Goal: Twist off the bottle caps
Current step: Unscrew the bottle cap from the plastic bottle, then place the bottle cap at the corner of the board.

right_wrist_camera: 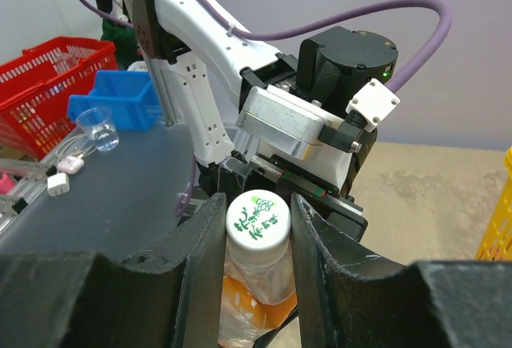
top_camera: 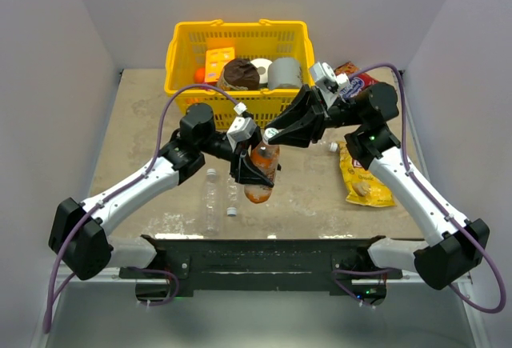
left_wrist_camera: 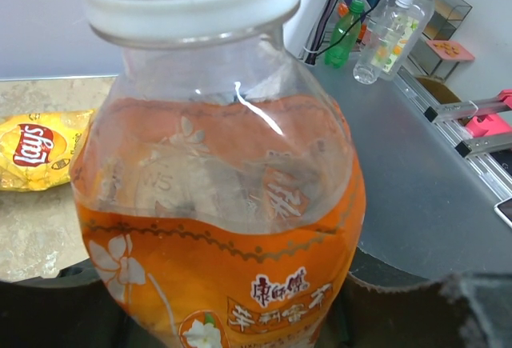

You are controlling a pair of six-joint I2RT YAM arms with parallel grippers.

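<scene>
Beige tbl (top_camera: 144,124); orange btl (top_camera: 261,174), white cap (right_wrist_camera: 257,219)

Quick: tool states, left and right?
Left tool: closed on the orange bottle.
Right tool: closed on the bottle's cap.

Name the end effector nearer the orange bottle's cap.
Right. The right end effector pinches the cap from both sides; the left end effector grips the bottle lower down, on its body.
</scene>
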